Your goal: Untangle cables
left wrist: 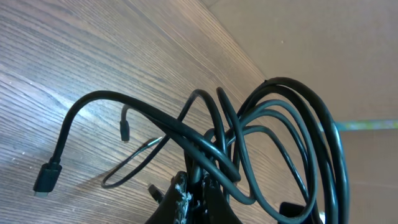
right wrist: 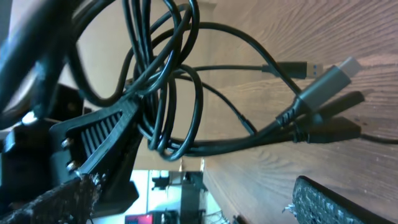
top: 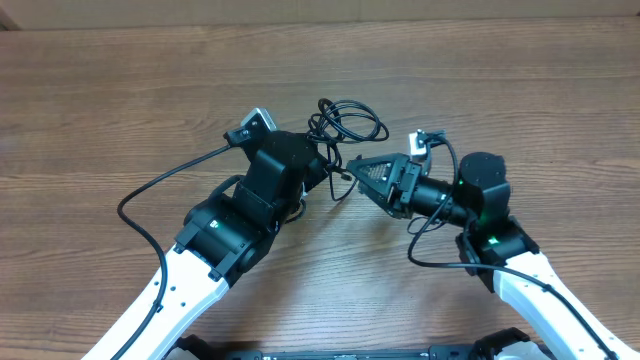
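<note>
The cables are thin black cords bunched in loose loops just behind the middle of the wooden table. My left gripper is shut on the bunch; in the left wrist view the jaws pinch several strands, and the loops rise above them. One black plug hangs over the wood. My right gripper is open, close to the right of the bunch. In the right wrist view its fingers are wide apart, with the cables and a silver plug beyond them, not between them.
The wooden table stretches around both arms. The left arm's own thicker black cable arcs out to the left, and the right arm's cable loops near its wrist. A pale wall runs along the far edge.
</note>
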Available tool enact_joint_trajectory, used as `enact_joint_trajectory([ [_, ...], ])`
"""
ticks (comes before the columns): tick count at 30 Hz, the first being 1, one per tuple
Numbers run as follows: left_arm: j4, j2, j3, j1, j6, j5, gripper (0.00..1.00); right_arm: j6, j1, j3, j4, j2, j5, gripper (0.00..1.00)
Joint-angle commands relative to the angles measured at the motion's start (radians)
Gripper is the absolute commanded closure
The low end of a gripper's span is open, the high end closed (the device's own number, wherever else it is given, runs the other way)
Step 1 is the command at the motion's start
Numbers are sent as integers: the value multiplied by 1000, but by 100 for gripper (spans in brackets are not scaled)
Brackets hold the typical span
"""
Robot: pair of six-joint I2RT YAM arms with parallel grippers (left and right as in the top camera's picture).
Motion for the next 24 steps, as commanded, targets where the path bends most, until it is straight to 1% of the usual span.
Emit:
enact_joint_trajectory([
  [1,8,-10,21,3,-17,42,96,18,42,1,5,-13,133,2],
  [7,14,-10,21,3,-17,74,96,18,69,1,-70,-12,259,0],
  [16,85,-10,21,3,-17,187,96,-16,69,1,-115,-9,280,0],
  [21,129,-10,21,3,-19,191,96,-39,69,1,-138,4,289,0],
  [24,133,-10,21,3,-56,190,96,-42,69,1,-144,6,289,0],
])
